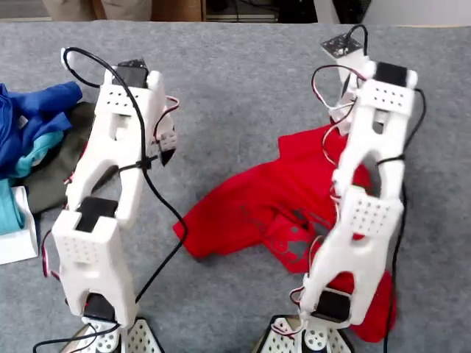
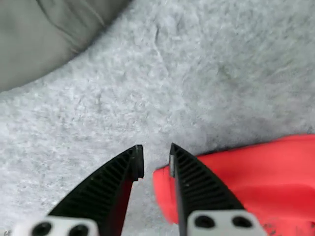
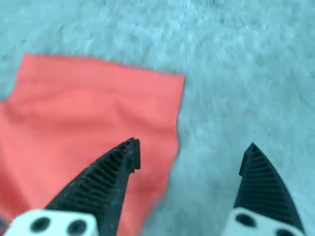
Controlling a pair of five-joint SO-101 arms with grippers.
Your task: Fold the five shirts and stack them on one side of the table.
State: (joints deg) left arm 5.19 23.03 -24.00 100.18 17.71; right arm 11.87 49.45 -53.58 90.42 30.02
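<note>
Currently one item is in work and none is visibly finished. The red shirt (image 1: 280,206) lies unfolded and rumpled on the grey worktop (image 1: 235,73), under and beside the right arm, print side up. Heaped well apart from it, at the far side by the left arm, are a blue shirt (image 1: 37,110), a teal shirt (image 1: 11,198) and a dark grey shirt (image 1: 59,169), all loose and overlapping. A flat white item (image 1: 16,239) sits at the edge beside them; whether it is the fifth shirt, folded, cannot be told. Judged from this, the task is near its start: no stack is built, and at least four shirts remain to fold. The red shirt's long axis appears to run slantwise across the worktop, from the part by the right arm's base out to a corner that points toward the left arm; the collar end cannot be made out. The left hand (image 2: 156,162) is low over the worktop with its fingers narrowly apart and nothing between them, one finger just beside a rounded red edge. The right hand (image 3: 192,155) is spread wide and empty, astride a straight edge of red cloth, with one finger over the shirt and the other over bare worktop.
</note>
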